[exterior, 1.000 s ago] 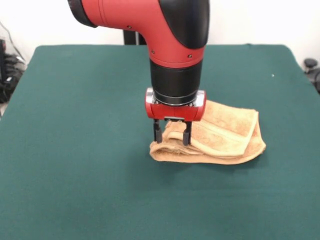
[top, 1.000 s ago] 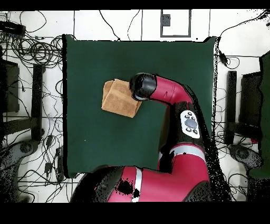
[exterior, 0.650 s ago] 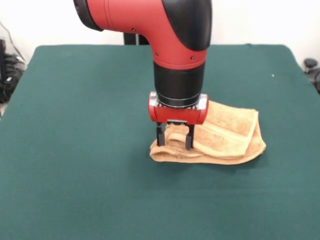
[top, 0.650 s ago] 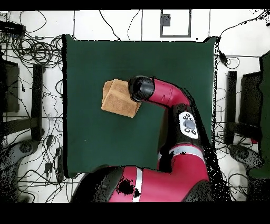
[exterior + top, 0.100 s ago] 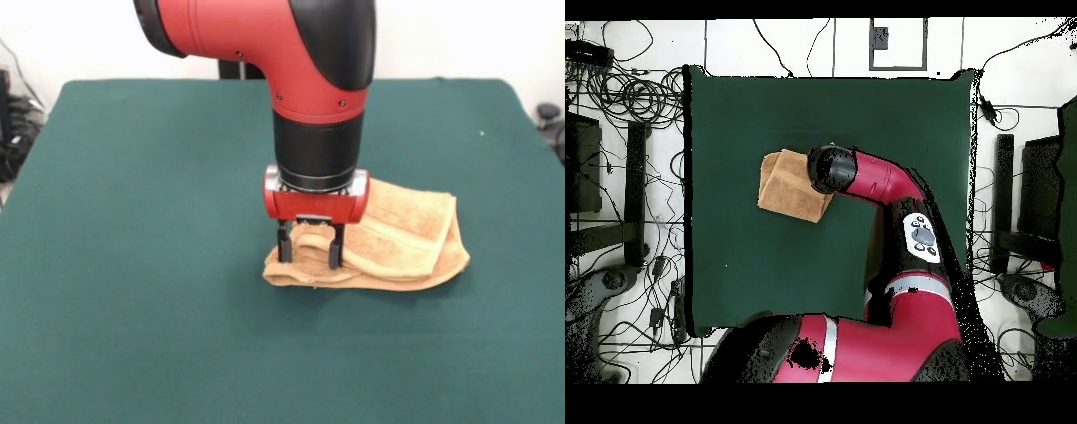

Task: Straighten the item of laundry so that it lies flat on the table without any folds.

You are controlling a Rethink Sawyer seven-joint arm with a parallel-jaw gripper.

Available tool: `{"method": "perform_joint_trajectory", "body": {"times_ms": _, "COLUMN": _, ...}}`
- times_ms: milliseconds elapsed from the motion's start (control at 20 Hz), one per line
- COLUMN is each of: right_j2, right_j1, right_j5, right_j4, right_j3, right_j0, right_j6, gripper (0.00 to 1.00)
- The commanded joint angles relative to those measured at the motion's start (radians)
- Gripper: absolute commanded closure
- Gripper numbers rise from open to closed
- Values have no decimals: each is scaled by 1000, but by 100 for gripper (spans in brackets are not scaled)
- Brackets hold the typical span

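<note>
The item of laundry (image 5: 402, 238) is an orange-tan towel, folded over itself in several layers on the dark green table (image 5: 159, 177). My gripper (image 5: 310, 254) stands straight down over the towel's left end in the front view. Its two black fingers (image 5: 284, 246) are open and press into the cloth on either side of a raised fold. From overhead the towel (image 5: 787, 188) lies left of the table's (image 5: 895, 120) middle, and the arm's head covers its right corner and hides the gripper.
Cables and stands lie on the floor around the table (image 5: 625, 110) in the overhead view. The red arm (image 5: 895, 200) reaches across the table's right half from the bottom.
In the front view the gripper has come down a little and shifted slightly right, so its fingers now sink into the towel's left end. The towel's shape is nearly unchanged.
</note>
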Motion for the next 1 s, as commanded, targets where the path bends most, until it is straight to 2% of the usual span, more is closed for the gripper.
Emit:
{"method": "perform_joint_trajectory", "body": {"times_ms": 50, "right_j2": 118, "right_j1": 29, "right_j5": -108, "right_j4": 26, "right_j3": 129, "right_j0": -2, "right_j6": 193, "gripper": 0}}
{"method": "perform_joint_trajectory", "body": {"times_ms": 1000, "right_j2": 88, "right_j1": 35, "right_j5": -119, "right_j4": 34, "right_j3": 118, "right_j0": 20, "right_j6": 207, "gripper": 0}}
